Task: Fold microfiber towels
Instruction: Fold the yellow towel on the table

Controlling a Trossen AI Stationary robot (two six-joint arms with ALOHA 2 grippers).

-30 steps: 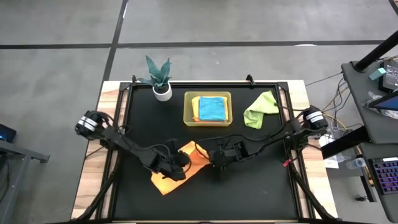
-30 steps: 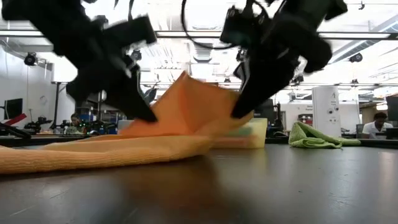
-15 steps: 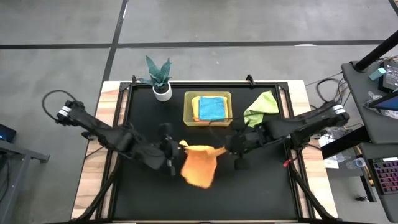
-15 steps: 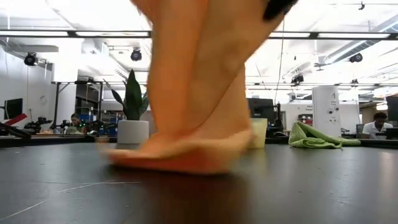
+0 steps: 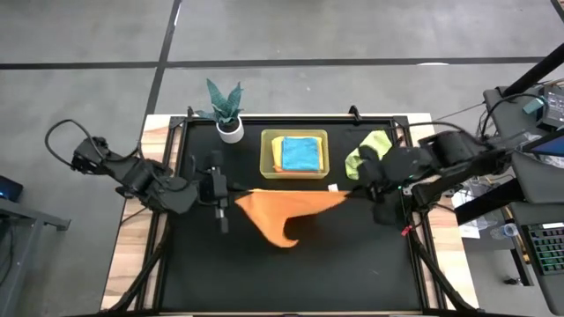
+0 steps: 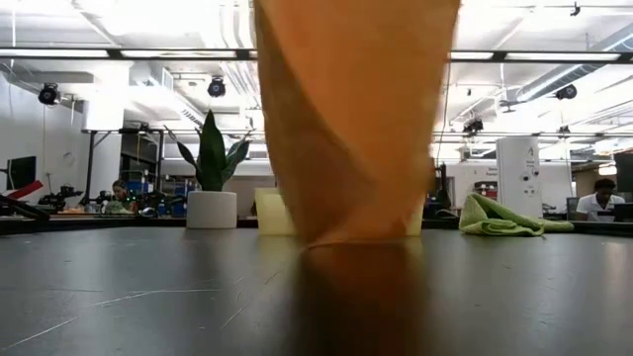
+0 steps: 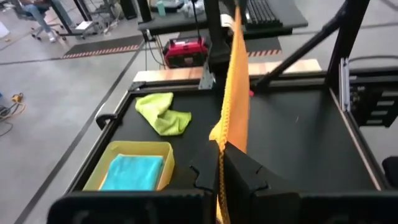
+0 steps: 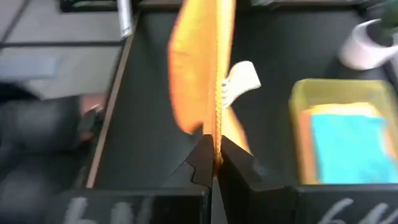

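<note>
An orange towel (image 5: 284, 211) hangs spread between my two grippers over the middle of the black table (image 5: 203, 264). My left gripper (image 5: 231, 198) is shut on its left top corner and my right gripper (image 5: 349, 194) on its right top corner. In the low view the towel's lower end (image 6: 346, 229) reaches down to about the table top; I cannot tell whether it touches. A teal towel (image 5: 300, 153) lies folded in the yellow bin (image 5: 268, 167). A lime green towel (image 5: 370, 155) lies crumpled at the far right. My left gripper pinches the towel's top edge at its left corner (image 7: 219, 147) between its two fingers, coming level from the table's left. The cloth runs taut toward the other gripper and hangs below. My right gripper pinches the top edge at the right corner (image 8: 215, 135), beside a white tag (image 8: 240, 79), coming from the table's right and slanting down. The cloth hangs below the fingers.
A potted plant (image 5: 227, 111) stands at the far left of the table. The bin sits at the far middle, behind the hanging towel. Bare black table lies to the left, the right and the near side of the towel.
Both grippers have risen and drawn apart, the left toward the table's left edge, the right toward its right edge. The orange towel, which lay bunched on the table, has been lifted and spread out, its top edge drawn taut and the rest hanging.
</note>
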